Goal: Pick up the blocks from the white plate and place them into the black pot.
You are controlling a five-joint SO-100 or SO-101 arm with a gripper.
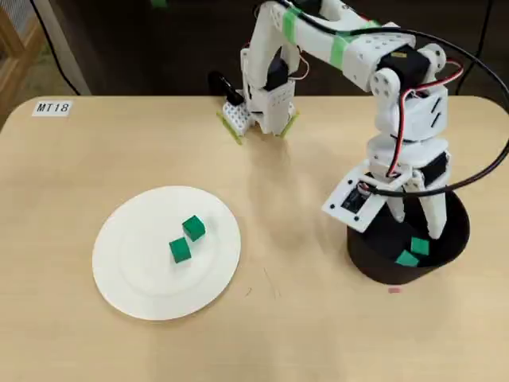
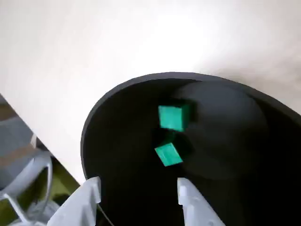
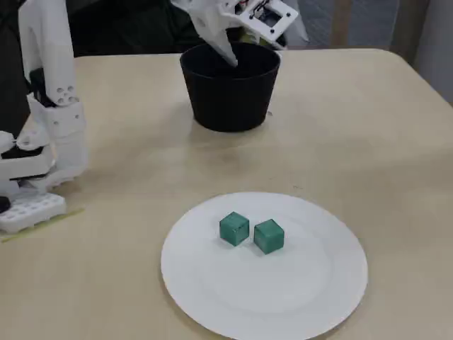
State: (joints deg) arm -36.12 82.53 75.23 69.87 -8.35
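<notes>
Blocks, seen from overhead: two green ones (image 1: pixel 181 251) (image 1: pixel 193 228) lie just beside each other near the middle of the plate (image 1: pixel 127 278), on the left of the tabletop (image 1: pixel 79 159). Well apart to the right stands the pot (image 1: pixel 374 267), with two more blocks (image 1: pixel 420 247) (image 1: pixel 407 259) inside on its floor. Over the pot's mouth hangs the pincer (image 1: pixel 417 219), fingers spread and empty; in the wrist view its two pale fingertips (image 2: pixel 187 195) frame the potted blocks from above without touching them.
</notes>
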